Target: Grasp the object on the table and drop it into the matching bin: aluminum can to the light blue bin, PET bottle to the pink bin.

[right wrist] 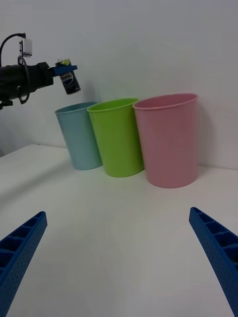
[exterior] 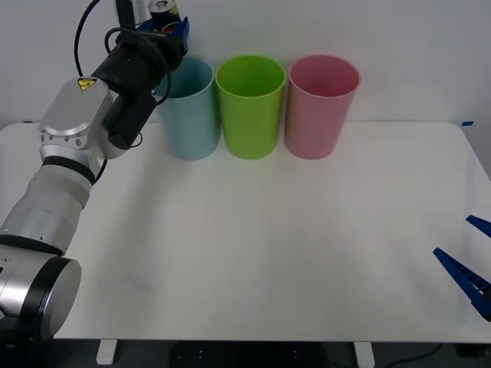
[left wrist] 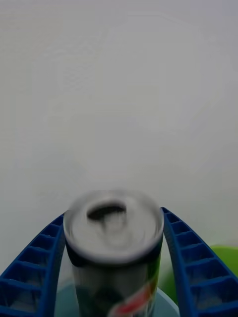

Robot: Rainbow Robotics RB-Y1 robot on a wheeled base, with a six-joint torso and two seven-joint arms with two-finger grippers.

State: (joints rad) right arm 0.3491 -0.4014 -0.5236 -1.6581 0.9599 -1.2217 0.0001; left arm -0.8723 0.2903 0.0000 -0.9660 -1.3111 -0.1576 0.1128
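Note:
The aluminum can (exterior: 163,8), dark-bodied with a silvery top, hangs in the air above the rim of the light blue bin (exterior: 190,115), with my left gripper (exterior: 167,21) shut on it. From the right wrist camera the can (right wrist: 70,83) tilts under the blue fingers (right wrist: 64,69), above the light blue bin (right wrist: 79,136). Close up, the can (left wrist: 114,242) fills the gap between my left gripper (left wrist: 114,216) fingers. The pink bin (exterior: 318,107) stands at the right of the row. My right gripper (exterior: 469,253) waits open, raised above the table's right edge.
A green bin (exterior: 249,107) stands between the light blue and pink bins, all three side by side at the back of the white table (exterior: 268,245). A white wall rises right behind them. The left arm's elbow reaches over the table's left side.

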